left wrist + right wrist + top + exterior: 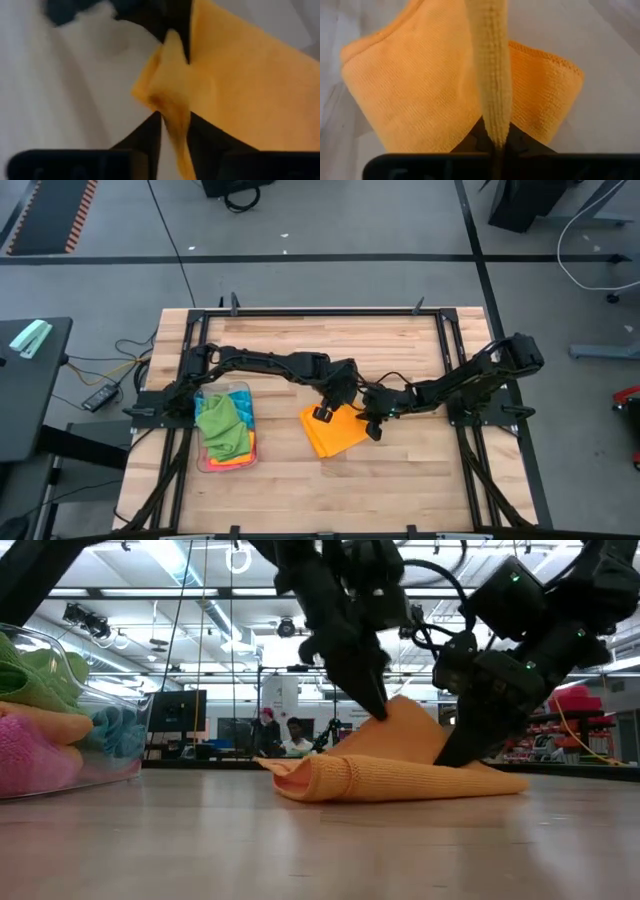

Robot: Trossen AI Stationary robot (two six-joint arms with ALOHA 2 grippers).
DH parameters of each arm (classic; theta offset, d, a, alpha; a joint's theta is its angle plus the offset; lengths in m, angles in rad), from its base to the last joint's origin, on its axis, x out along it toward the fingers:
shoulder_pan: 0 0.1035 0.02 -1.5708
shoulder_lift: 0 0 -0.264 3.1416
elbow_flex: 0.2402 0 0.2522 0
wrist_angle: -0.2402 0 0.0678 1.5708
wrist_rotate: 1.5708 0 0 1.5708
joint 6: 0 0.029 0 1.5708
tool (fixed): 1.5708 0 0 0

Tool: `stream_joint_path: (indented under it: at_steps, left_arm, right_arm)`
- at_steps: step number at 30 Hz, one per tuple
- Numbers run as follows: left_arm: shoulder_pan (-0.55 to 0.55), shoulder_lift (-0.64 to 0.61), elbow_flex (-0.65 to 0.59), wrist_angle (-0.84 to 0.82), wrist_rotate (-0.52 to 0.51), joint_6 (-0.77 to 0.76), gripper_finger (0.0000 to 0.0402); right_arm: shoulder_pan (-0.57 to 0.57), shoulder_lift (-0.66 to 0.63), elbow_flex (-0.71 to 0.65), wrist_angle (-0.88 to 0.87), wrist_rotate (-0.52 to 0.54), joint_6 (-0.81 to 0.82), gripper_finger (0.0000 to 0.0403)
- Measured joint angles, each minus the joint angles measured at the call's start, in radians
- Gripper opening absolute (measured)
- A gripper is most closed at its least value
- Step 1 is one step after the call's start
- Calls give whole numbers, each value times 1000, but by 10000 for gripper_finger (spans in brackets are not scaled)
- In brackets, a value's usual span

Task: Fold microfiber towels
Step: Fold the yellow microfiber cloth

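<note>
While the orange towel (333, 432) lies partly doubled on the table (400, 480), only one gripper pinches it: the right gripper (496, 142) is clenched on a raised fold, and the left gripper (175, 120), just beside it, is letting go of an edge. Other towels (224, 430) wait in the clear tray (203, 462) (seemingly unfolded), so most work remains.
</note>
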Motion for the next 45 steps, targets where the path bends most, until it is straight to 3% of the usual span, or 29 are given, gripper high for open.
stream_joint_path:
  at_steps: [6, 9, 11, 14, 18, 23, 35, 38, 45]
  left_arm:
    - [-12, -57, 2, -50, -31, -29, 158]
    - [-25, -56, -1, -113, -28, -57, 171]
    - [-32, -61, -53, -63, -13, -82, 171]
    - [-40, -72, -171, 18, -5, -128, 157]
    - [-40, -129, -311, 274, 36, -191, 130]
    - [-48, -129, -417, 442, 50, -269, 101]
    - [-83, -123, -452, 644, 26, -322, 54]
    - [-86, -123, -459, 652, -23, -322, 45]
    - [-91, -122, -460, 647, -56, -322, 31]
  right_arm:
    - [-11, -4, 91, -249, -3, 32, 8]
    - [-20, -20, 146, -387, -4, 28, 8]
    - [-22, -42, 173, -475, -3, 25, 8]
    - [-24, -73, 190, -547, -4, 17, 7]
    - [-35, -108, 192, -586, -12, 11, 7]
    - [-67, -175, 201, -692, -30, 49, 7]
    - [-106, -195, 432, -1164, -27, 12, 7]
    - [-113, -187, 479, -1278, 3, 20, 6]
    - [-116, -108, 487, -1305, 31, 50, 6]
